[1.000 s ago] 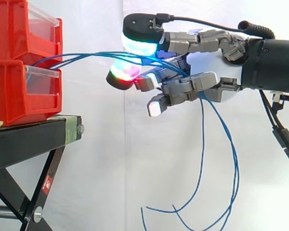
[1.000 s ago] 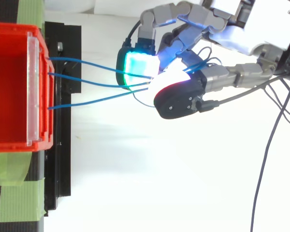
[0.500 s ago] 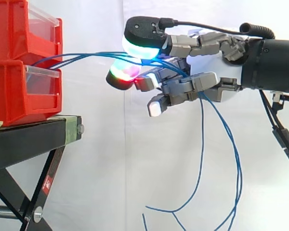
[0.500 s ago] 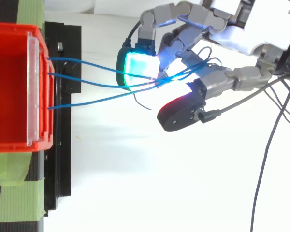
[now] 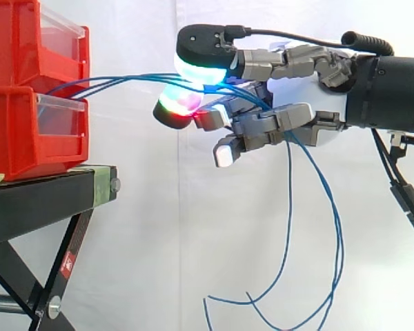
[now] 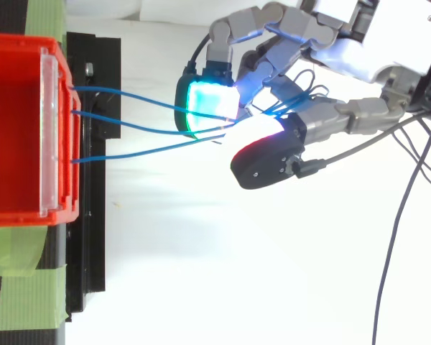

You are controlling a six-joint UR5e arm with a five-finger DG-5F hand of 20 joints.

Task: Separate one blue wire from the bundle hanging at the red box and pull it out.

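Thumb back in, our hand (image 6: 345, 56) pinches the blue wires (image 5: 124, 78) beyond the front edge of the red box (image 5: 21, 131); we should isolate one before pulling.

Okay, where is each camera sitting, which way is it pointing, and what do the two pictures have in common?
Side view: beside the work at about its height, looking level across; red bins on the black stand at left, hand and arm entering from the right.
Top view: above, looking down on the bins and stand at left; the hand enters from the upper right.
Shared: the hand pinching the blue wires that run from the bins.
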